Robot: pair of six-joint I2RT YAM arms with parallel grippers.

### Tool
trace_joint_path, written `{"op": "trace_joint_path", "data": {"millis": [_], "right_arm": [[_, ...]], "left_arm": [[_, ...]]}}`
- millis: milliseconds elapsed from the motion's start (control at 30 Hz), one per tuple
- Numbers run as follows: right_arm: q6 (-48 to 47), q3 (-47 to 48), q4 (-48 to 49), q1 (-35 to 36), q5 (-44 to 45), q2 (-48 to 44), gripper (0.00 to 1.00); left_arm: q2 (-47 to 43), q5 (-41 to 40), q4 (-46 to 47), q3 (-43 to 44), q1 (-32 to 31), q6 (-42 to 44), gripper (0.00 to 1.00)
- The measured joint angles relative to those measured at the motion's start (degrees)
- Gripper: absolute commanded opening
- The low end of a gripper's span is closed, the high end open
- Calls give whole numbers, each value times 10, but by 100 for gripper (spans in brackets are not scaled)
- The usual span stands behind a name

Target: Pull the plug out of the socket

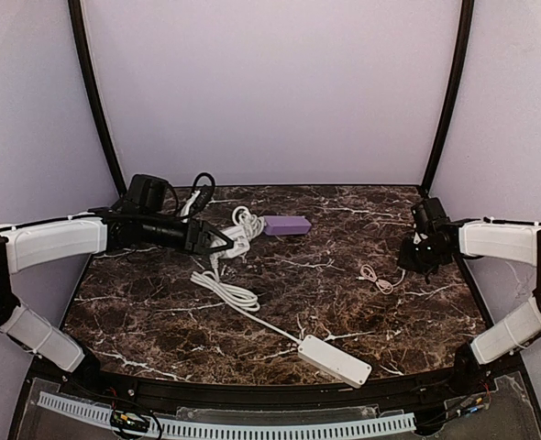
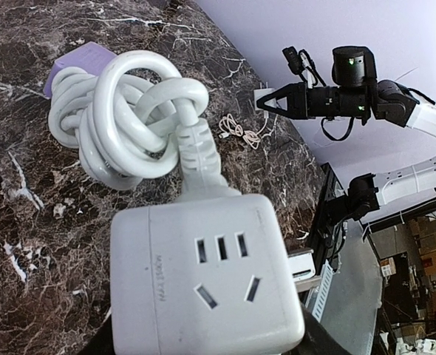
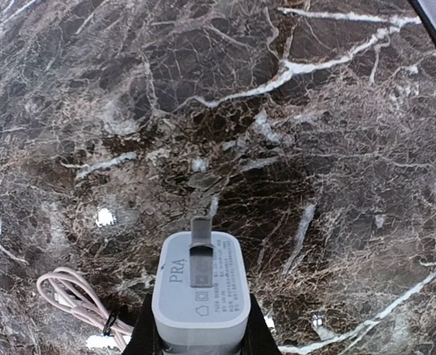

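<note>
The socket (image 2: pixel 203 274), a white cube with empty outlet holes on the face toward me, sits in my left gripper (image 1: pixel 217 240), which is shut on it above the table's left rear. A thick white cord leaves the cube into a knotted coil (image 2: pixel 129 111). My right gripper (image 1: pixel 424 249) is at the far right, well apart from the cube. It is shut on a small white plug block (image 3: pixel 199 288) marked PRA, metal prongs pointing outward, held just above the marble. The end of the power strip's cord near the left gripper is not discernible.
A long white power strip (image 1: pixel 335 359) lies near the front edge, its cord looping back toward the coil. A purple block (image 1: pixel 286 225) lies just to the right of the coil. A thin pink cable (image 1: pixel 376 278) lies beside the right gripper. Black frame posts stand at both rear corners.
</note>
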Motion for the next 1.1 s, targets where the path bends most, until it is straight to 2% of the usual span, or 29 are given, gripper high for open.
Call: {"op": "trace_joint_path", "data": {"millis": [133, 267, 367, 500, 700, 867, 967, 1100], "right_arm": [[-3, -5, 13, -24, -40, 28, 1], [-3, -10, 26, -36, -58, 39, 10], [-4, -10, 31, -40, -61, 50, 22], [-3, -11, 33, -43, -60, 56, 44], [4, -11, 41, -45, -56, 56, 62], [3, -11, 43, -47, -51, 55, 85], [6, -14, 42, -49, -48, 49, 93], [7, -15, 34, -54, -45, 21, 95]], "left_arm": [[-12, -13, -7, 0, 0, 10, 3], [-30, -24, -16, 0, 0, 23, 3], [-33, -27, -18, 0, 0, 27, 3], [-33, -29, -28, 0, 0, 30, 3], [-33, -29, -31, 0, 0, 30, 3], [-32, -29, -31, 0, 0, 30, 3], [-32, -29, -31, 0, 0, 30, 3], [-32, -29, -31, 0, 0, 30, 3]]}}
